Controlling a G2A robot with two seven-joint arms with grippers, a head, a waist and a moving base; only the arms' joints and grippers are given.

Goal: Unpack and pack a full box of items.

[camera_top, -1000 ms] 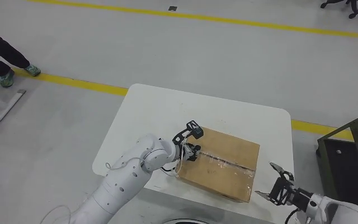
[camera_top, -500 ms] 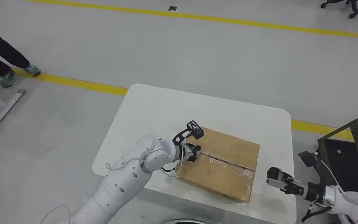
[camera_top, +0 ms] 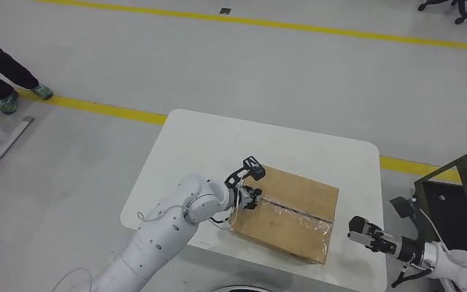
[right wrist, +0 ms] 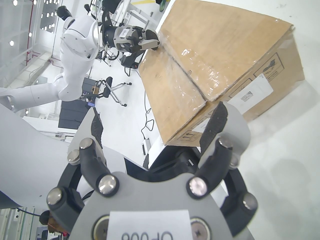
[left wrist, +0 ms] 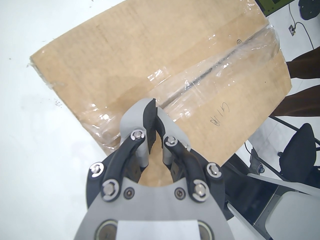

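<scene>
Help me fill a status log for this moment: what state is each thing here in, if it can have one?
cardboard box: closed, flaps down, flat on the table.
clear tape: stuck along the top seam, wrinkled.
left gripper: shut, tips at the taped seam at the box's end.
right gripper: open, empty, apart from the box.

Matt cardboard box (camera_top: 292,226) — glossy, crinkled clear tape (left wrist: 207,71) on its seam — smooth table (camera_top: 204,146).
</scene>
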